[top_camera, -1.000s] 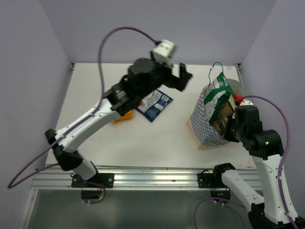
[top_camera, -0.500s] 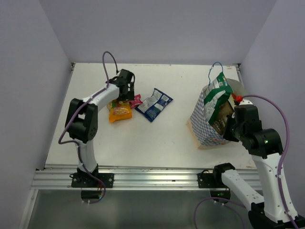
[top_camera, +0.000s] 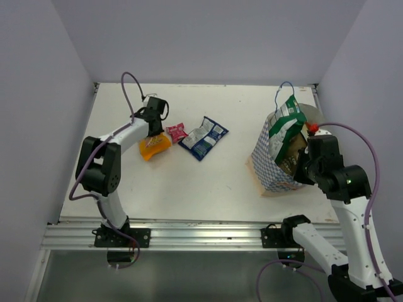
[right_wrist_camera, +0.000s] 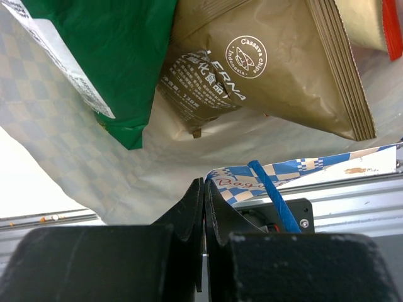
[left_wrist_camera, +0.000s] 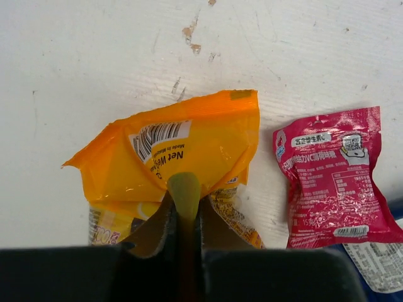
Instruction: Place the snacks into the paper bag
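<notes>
The orange packet point(top_camera: 155, 146) point(left_wrist_camera: 189, 141) lies at the back left of the table, and my left gripper point(top_camera: 153, 132) point(left_wrist_camera: 182, 198) is shut on a raised fold of it. Just right of it lies the tiny pink packet point(top_camera: 175, 132) point(left_wrist_camera: 334, 176), then the blue-white packet point(top_camera: 203, 137). On the right stands the paper bag point(top_camera: 271, 165) point(right_wrist_camera: 75, 151), tilted, with the green-white bag point(top_camera: 286, 121) point(right_wrist_camera: 107, 50) and the brown bag point(right_wrist_camera: 271, 69) inside; a red-orange edge point(right_wrist_camera: 393, 28) shows beside them. My right gripper point(top_camera: 302, 167) point(right_wrist_camera: 204, 187) is shut on the bag's checkered rim.
A thin tan board point(top_camera: 263, 187) lies under the paper bag, and the bag's grey inner wall shows at its back. Purple walls close in the table on three sides. An aluminium rail point(top_camera: 195, 234) runs along the near edge.
My left arm has dropped from high over the table's middle to the back left, and its gripper has shut on the orange packet, nudging it. The right arm keeps its hold on the bag.
</notes>
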